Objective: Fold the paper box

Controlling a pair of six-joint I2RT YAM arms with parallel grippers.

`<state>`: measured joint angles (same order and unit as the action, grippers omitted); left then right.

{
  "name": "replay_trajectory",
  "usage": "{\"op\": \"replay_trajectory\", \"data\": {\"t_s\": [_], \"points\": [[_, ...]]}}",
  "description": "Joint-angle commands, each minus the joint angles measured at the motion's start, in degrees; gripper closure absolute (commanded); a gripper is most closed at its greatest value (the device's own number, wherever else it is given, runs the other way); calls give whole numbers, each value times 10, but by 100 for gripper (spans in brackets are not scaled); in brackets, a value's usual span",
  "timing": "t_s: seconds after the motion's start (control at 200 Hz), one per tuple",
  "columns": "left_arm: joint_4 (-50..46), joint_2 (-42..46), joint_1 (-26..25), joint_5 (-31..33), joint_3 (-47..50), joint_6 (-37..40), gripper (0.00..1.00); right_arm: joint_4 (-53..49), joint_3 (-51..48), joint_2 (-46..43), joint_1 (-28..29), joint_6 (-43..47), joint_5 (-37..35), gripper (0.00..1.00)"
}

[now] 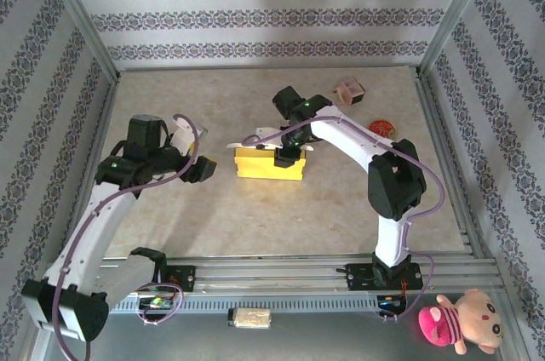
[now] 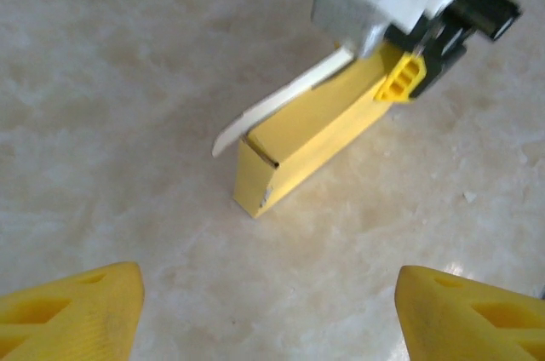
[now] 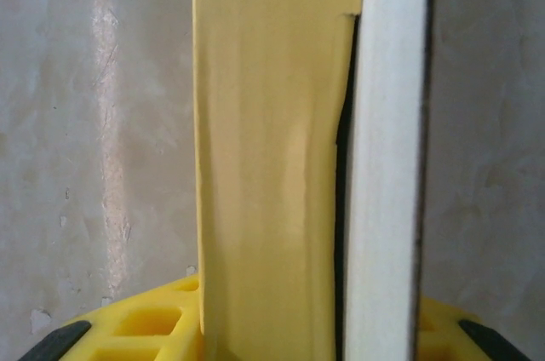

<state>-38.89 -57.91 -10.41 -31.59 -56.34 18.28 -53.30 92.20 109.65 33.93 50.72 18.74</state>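
There are two white robot arms, the left arm (image 1: 89, 229) and the right arm (image 1: 345, 133), and two yellow-fingered end effectors, the left end effector (image 1: 203, 169) and the right end effector (image 1: 289, 150). The beige surface (image 1: 255, 225) carries one yellow rectangular cardboard box (image 1: 269, 165) in the middle, and at far right one small pink box-like item (image 1: 349, 89) and one round red disc (image 1: 380, 128). Past the near edge are one pink-and-cream plush toy (image 1: 460, 320) on the right and one small pale oblong object (image 1: 251, 318) in the middle.

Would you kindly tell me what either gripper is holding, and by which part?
The right gripper holds the box by its top near one end; the left gripper holds nothing.
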Motion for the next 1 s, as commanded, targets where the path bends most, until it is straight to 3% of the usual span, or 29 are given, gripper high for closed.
{"op": "replay_trajectory", "data": {"t_s": [0.0,0.215,0.575,0.84,0.994], "points": [[19,-30,-16,-26,11,55,26,18,-24,13,5,0,-1,65],[93,-116,-25,-25,-4,40,29,18,-28,7,6,7,14,65],[120,-241,-25,-46,-66,69,37,-2,-19,10,5,18,27,64],[127,-269,-25,-83,-76,86,51,-11,-10,11,5,18,29,64],[152,-280,-26,-91,-76,75,65,-12,-10,10,6,16,31,62]]}}
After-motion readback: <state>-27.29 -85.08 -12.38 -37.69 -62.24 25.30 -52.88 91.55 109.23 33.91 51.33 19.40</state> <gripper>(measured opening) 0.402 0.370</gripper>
